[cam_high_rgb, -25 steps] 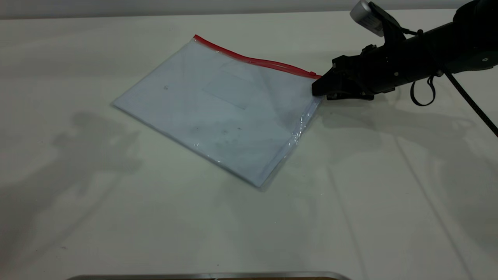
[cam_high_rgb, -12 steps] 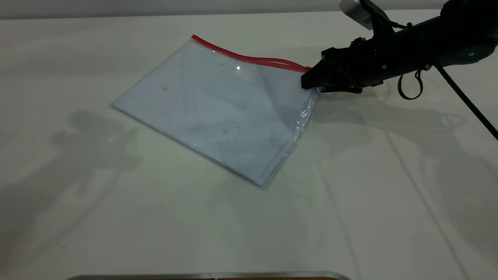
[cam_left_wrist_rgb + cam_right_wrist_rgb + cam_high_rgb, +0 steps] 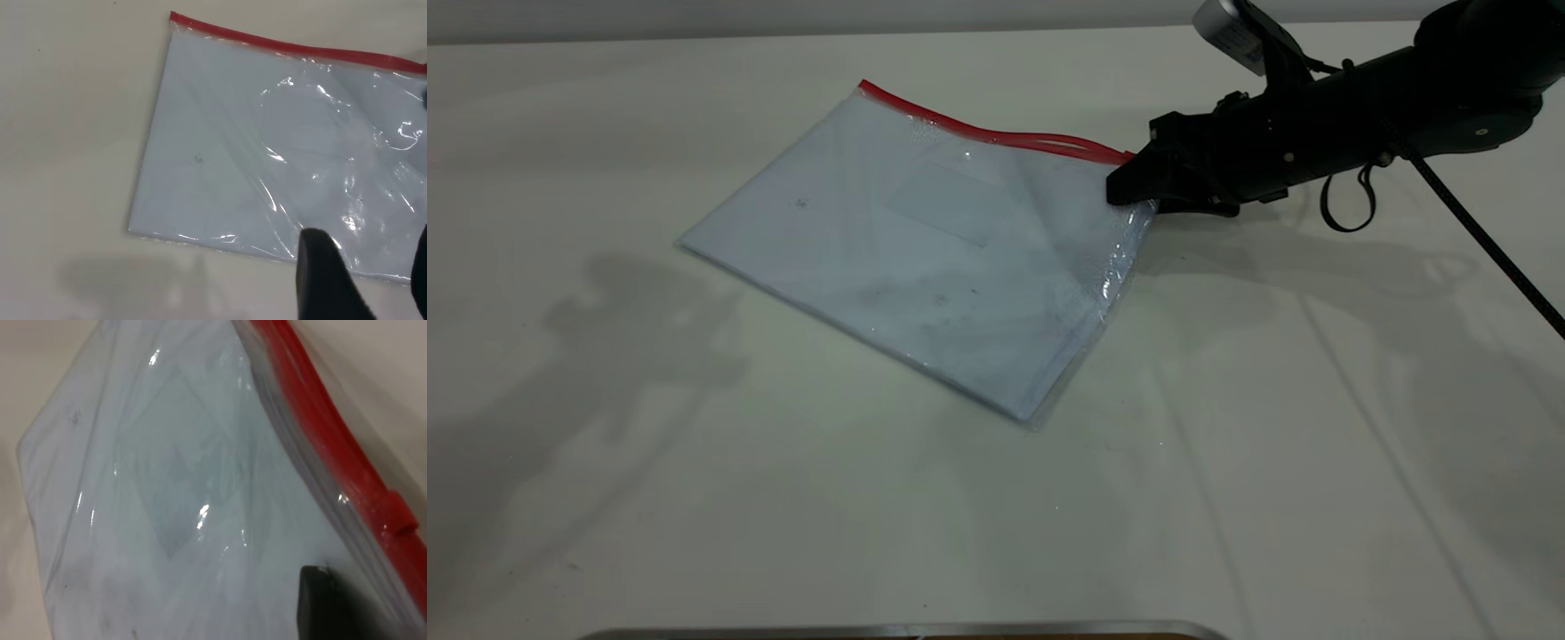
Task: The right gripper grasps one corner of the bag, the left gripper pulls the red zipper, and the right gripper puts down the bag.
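Exterior view: the right gripper (image 3: pixel 1129 188) is closing on the corner of the bag (image 3: pixel 1134 200) where the red zipper (image 3: pixel 996 136) ends, that corner raised a little while the bag (image 3: pixel 925 249) otherwise lies flat on the table (image 3: pixel 694 489). The zipper's long axis runs away from this gripper toward the far corner — a pull, I judge, along that line. The left gripper (image 3: pixel 363 280) hovers above the bag's opposite long edge, fingers apart — holding nothing.

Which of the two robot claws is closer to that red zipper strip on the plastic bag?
Right. The right gripper sits at the red zipper's end, on the bag's corner. The left gripper hovers over the bag's opposite long edge.
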